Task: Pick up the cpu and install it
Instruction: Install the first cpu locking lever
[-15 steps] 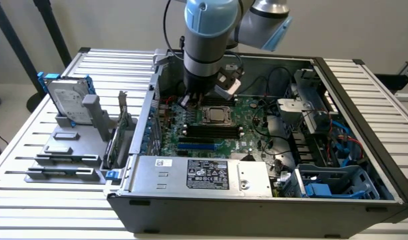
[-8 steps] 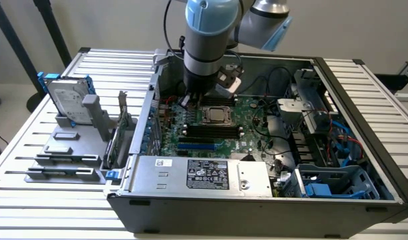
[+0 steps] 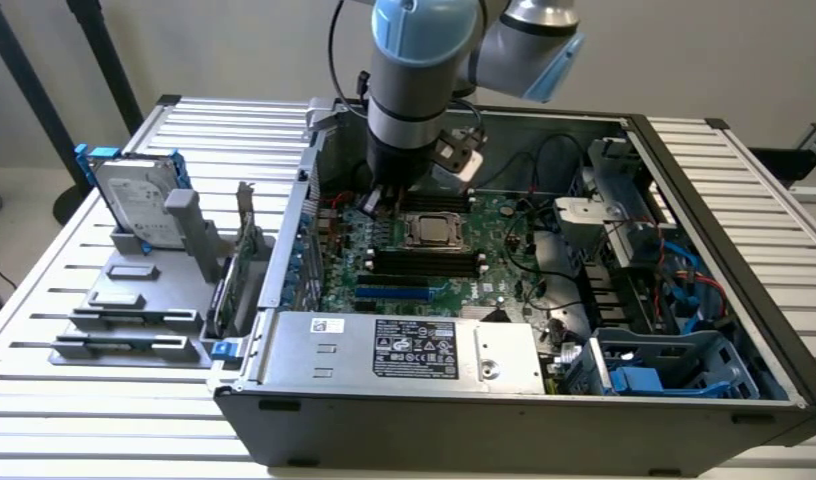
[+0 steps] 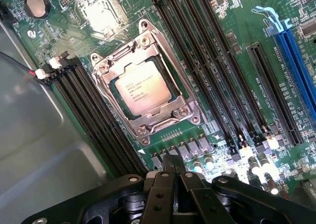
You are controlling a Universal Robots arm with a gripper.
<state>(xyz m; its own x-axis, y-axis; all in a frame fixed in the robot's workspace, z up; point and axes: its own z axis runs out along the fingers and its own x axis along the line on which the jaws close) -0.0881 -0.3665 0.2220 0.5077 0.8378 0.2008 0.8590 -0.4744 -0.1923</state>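
Looking from the exterior view, the arm reaches into the open computer case (image 3: 728, 390), its gripper (image 3: 388, 200) just beside the cpu (image 3: 432, 230), which already sits in its socket on the motherboard (image 3: 508, 280).

From the wrist view, the gripper (image 4: 172, 167) is clenched on nothing, and the cpu (image 4: 143, 89) lies flat inside the metal socket frame (image 4: 182, 112), between the memory slots (image 4: 207, 61).
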